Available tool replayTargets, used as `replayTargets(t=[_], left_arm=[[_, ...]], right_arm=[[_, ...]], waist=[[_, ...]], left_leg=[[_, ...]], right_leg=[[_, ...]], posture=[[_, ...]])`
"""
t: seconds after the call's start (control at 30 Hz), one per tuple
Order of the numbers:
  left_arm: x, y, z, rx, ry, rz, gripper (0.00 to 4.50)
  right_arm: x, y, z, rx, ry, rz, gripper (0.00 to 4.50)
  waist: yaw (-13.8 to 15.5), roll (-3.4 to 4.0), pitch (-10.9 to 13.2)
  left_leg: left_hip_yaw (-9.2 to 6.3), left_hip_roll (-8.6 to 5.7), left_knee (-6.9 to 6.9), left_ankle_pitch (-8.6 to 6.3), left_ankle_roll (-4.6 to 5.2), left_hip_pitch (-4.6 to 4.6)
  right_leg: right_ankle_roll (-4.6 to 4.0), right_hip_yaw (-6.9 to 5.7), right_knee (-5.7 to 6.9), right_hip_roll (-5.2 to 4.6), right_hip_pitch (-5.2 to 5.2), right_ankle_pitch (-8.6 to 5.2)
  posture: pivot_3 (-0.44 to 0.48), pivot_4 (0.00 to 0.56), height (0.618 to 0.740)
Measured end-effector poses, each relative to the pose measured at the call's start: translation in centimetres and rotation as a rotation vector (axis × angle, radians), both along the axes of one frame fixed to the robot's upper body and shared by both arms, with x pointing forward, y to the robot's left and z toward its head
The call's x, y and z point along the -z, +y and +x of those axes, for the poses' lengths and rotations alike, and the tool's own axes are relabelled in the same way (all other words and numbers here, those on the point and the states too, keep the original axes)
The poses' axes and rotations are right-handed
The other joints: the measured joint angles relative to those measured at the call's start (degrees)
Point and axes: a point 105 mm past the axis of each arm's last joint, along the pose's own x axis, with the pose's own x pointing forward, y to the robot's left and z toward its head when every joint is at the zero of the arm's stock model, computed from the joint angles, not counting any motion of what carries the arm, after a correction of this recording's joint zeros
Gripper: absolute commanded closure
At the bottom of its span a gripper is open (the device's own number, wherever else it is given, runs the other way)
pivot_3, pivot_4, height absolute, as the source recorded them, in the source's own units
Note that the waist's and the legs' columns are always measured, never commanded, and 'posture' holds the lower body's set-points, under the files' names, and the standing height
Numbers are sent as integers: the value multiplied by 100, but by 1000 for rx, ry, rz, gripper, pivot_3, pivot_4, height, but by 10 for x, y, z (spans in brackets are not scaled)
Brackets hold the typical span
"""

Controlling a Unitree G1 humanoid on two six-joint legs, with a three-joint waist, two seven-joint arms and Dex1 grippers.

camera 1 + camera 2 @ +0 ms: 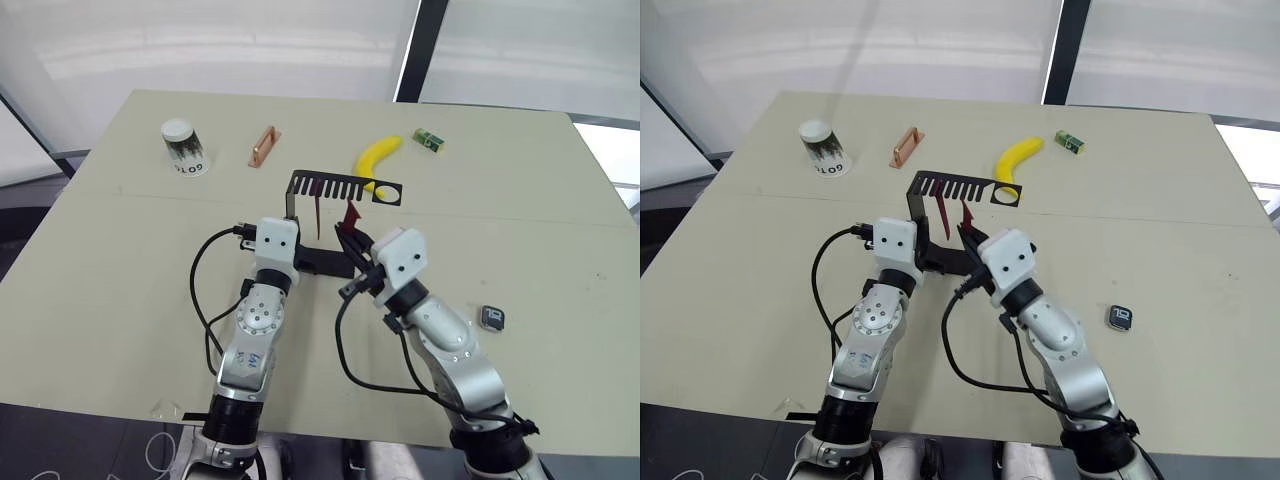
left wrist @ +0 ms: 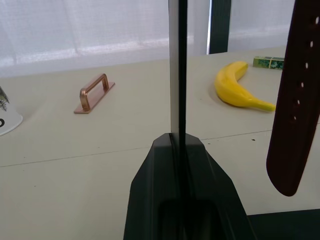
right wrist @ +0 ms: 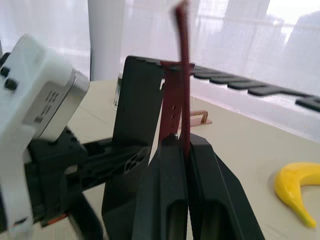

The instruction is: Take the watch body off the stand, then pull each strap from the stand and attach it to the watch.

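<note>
The black stand [image 1: 343, 187] stands mid-table. My left gripper [image 2: 178, 142] is shut on the thin edge of its upright back [image 1: 292, 212]. One dark red strap [image 1: 318, 212], with a row of holes, hangs from the comb arm. My right gripper [image 3: 183, 141] is shut on the lower end of the other strap [image 3: 183, 75]. That strap rises upright from the fingers, close to the comb arm; I cannot tell whether it touches the arm. The watch body [image 1: 492, 318] lies flat on the table to the right, apart from both grippers.
A yellow banana [image 1: 377, 157] lies just behind the stand, and a small green box [image 1: 428, 140] sits further right. A copper handle [image 1: 263, 147] and a white cup [image 1: 183, 147] stand at the back left. Black cables loop beside both wrists.
</note>
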Motion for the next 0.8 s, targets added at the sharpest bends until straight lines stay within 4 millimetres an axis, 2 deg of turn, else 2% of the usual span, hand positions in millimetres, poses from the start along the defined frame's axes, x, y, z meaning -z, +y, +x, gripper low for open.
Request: replayTargets(t=[0.07, 0.1, 0.23, 0.37, 0.53, 0.57, 0.63, 0.67, 0.7, 0.8], left_arm=[[1, 0, 1, 1, 5, -2, 2407], [3, 3, 1, -3, 13, -5, 1988], [10, 5, -3, 42, 33, 29, 1988], [23, 15, -21, 141, 107, 75, 1988], [35, 44, -38, 174, 191, 103, 1988], [38, 50, -41, 183, 210, 99, 1455], [42, 61, -49, 235, 243, 87, 788], [42, 67, -55, 292, 259, 65, 121], [42, 70, -59, 324, 266, 66, 43], [32, 72, -81, 617, 285, 60, 43]], right_arm=[[5, -4, -3, -3, 14, -7, 4500], [11, -15, -10, -1, 42, -13, 4500], [13, -30, -22, -29, 77, -10, 4500], [19, -42, -38, -120, 166, -5, 4500], [22, -60, -44, -147, 213, -15, 4500], [21, -62, -45, -154, 222, -5, 4500], [23, -69, -48, -172, 258, 5, 4500], [25, -73, -51, -186, 291, 11, 4500], [26, -75, -52, -196, 306, 13, 4500], [28, -72, -59, -292, 384, 45, 4500]], waist=[[3, 0, 0], [22, -2, 1], [35, -2, 1], [36, -3, 2], [31, -3, 2], [34, -3, 2], [37, -3, 3], [38, -3, 3], [39, -4, 3], [27, -3, 4]], left_leg=[[-1, 0, 0, 0, 0, 0], [-2, 1, -2, -1, 1, -2], [-6, 1, -4, -1, 0, -1], [-10, 1, -6, -3, 1, -2], [-13, 3, -7, -4, 1, 1], [-14, 2, -7, -5, 0, 0], [-15, 3, -8, -7, -1, 0], [-16, 2, -9, -8, -1, -2], [-17, 3, -8, -9, -2, -2], [-18, 6, -8, -11, -7, 0]], right_leg=[[0, -1, -2, 0, 0, 0], [0, -4, -4, 1, 0, 0], [0, -6, -3, 1, 0, 0], [-1, -8, -7, 0, 1, 0], [-4, -8, -7, 0, 3, -2], [-5, -9, -7, 0, 2, -3], [-6, -9, -7, -1, 3, -3], [-7, -10, -9, -2, 2, -4], [-7, -11, -10, -2, 2, -4], [-16, -15, -6, -2, 1, -9]], posture=[[0, 150, 725], [0, 150, 725], [0, 150, 725], [0, 150, 725], [0, 150, 725], [0, 150, 725], [0, 150, 725], [0, 150, 725], [0, 150, 725], [0, 150, 725]])
